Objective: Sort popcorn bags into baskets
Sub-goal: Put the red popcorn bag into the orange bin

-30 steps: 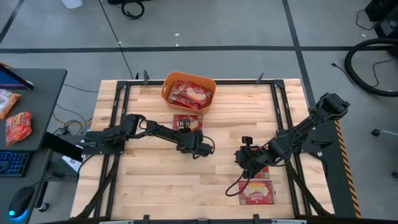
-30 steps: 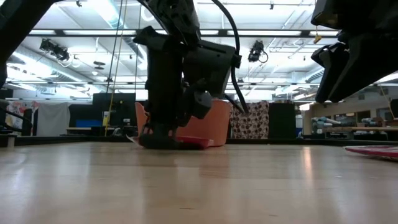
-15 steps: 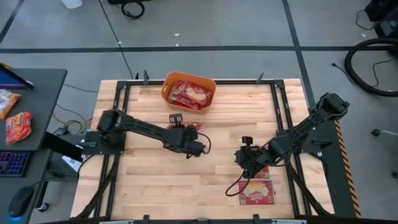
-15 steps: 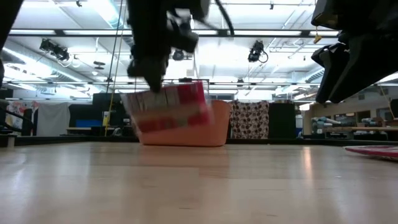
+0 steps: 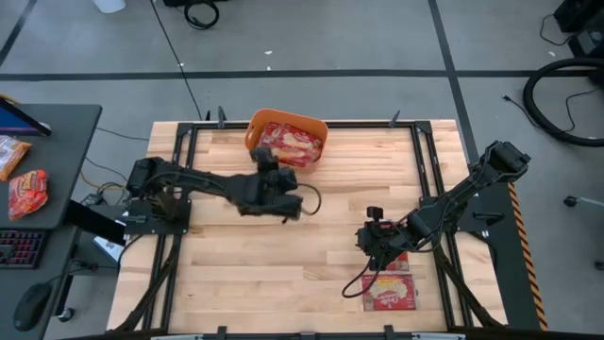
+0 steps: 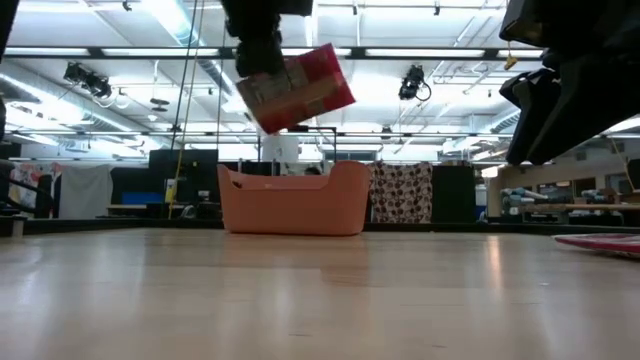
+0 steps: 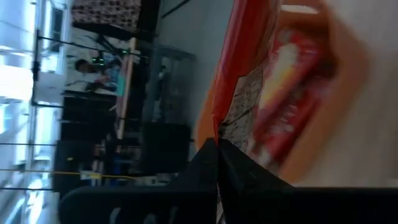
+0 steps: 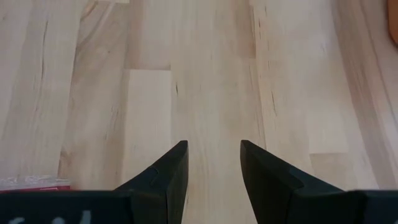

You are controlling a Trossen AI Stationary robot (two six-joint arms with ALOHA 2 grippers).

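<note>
My left gripper (image 5: 268, 164) is shut on one red popcorn bag with a cream label (image 6: 297, 88). It holds the bag in the air at the near side of the orange basket (image 5: 255, 124), well above the rim in the low view (image 6: 290, 205). Several more red bags lie inside the basket (image 5: 294, 144). My right gripper (image 5: 370, 237) hovers open over bare wood (image 8: 211, 155) at the table's right. Two more bags lie flat on the table beside it (image 5: 389, 293), one partly under that arm (image 5: 400, 260). My left gripper pinches the bag between its two fingers at one edge (image 7: 219, 132), near a corner (image 6: 262, 92). The fingers come from above. The bag is lifted clear of table and basket and sticks out sideways from the fingers, tilted.
Black frame rails run along the table's left and right sides (image 5: 185, 161). A side desk to the left holds orange snack packets (image 5: 27, 192) and a keyboard. The wood between the two arms and toward the near edge is bare (image 5: 283, 274).
My left gripper, shut on the bag, has risen from the table and moved toward the far edge, up to the basket. The bag lay flat on the wood in front of the basket a second ago; now it is lifted clear and hangs tilted above the rim.
</note>
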